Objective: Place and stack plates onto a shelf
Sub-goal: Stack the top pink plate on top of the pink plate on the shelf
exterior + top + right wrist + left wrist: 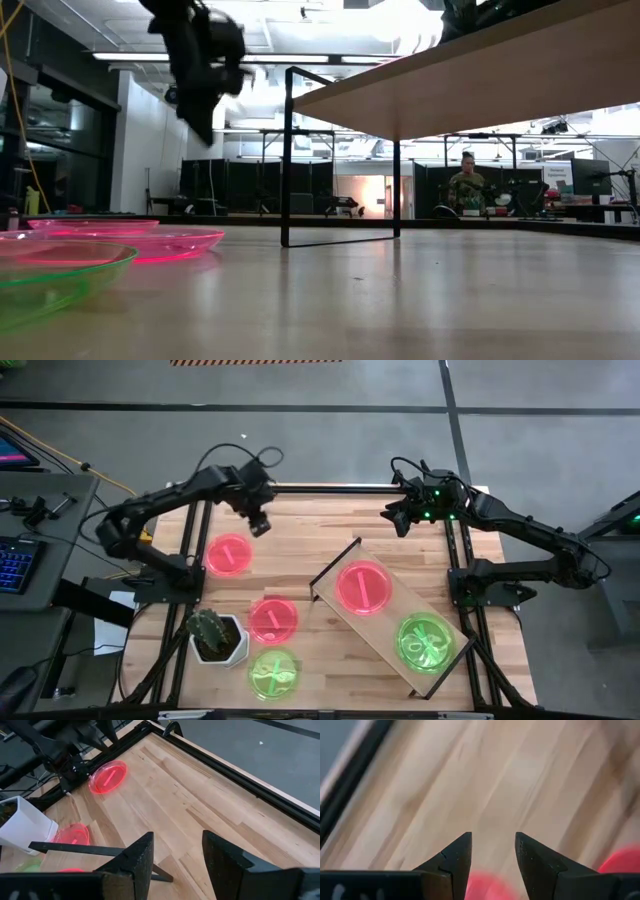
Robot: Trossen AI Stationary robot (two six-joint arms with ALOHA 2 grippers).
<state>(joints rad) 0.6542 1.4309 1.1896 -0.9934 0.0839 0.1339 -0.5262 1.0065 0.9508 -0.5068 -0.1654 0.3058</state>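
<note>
While two plates occupy the shelf, three sit outside.

this was a robotics lab or workshop hall. the wooden bench stood in a black metal frame on a bare grey concrete floor. beyond it ran long ceiling strip lights, dark partitions, more desks with monitors, and a seated person. a lit keyboard sat at the left.

The wooden surface carries, at frame's lower left, two pink plates, one green plate and a cactus pot; the shelf stands right of centre.
</note>
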